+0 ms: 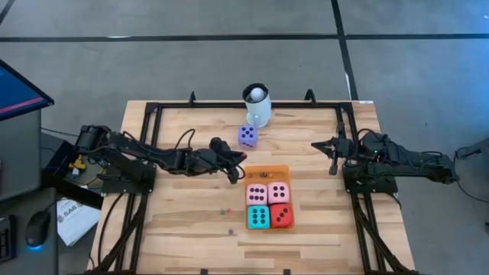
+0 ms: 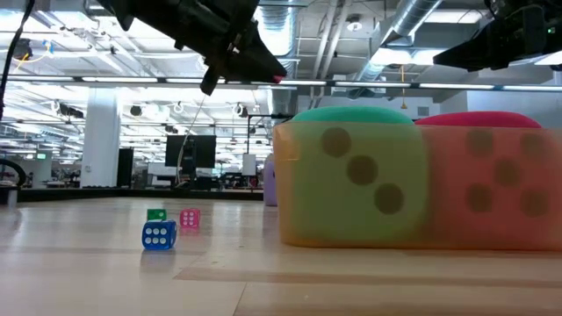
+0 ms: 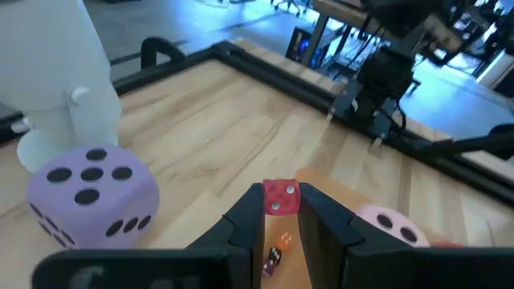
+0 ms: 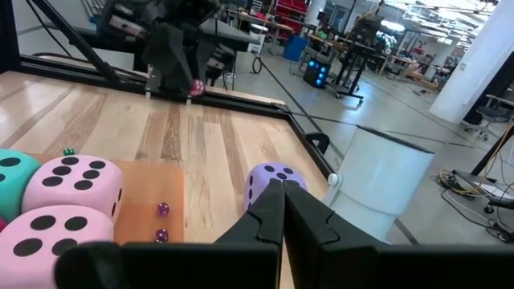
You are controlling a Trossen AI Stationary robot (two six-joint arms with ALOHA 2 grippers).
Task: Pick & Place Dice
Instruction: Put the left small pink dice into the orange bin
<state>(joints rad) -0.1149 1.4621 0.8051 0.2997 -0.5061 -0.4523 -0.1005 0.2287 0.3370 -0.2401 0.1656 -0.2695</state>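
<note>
My left gripper (image 3: 280,210) hovers over the far edge of the orange tray (image 1: 269,170), shut on a tiny red die (image 3: 279,197). Two pink dice (image 1: 267,193), a teal die (image 1: 258,218) and a red die (image 1: 282,216) rest in the tray. Tiny dice (image 3: 279,248) lie in the tray below the gripper. A purple die (image 1: 247,136) sits on the table by the white mug (image 1: 257,107). My right gripper (image 1: 333,153) waits shut at the table's right side, holding nothing. My left gripper pinches the tiny red die by two opposite faces (image 3: 279,201) between its two fingertips. The fingers reach in from the table's left, slanting slightly down. The die is lifted clear, above the tray's far edge.
Three more tiny dice, blue (image 2: 159,234), green (image 2: 156,214) and pink (image 2: 189,219), lie on the bare wood left of the tray. A black frame (image 1: 229,105) runs along the table's far and side edges. Bare wood stretches between the tray and the right arm.
</note>
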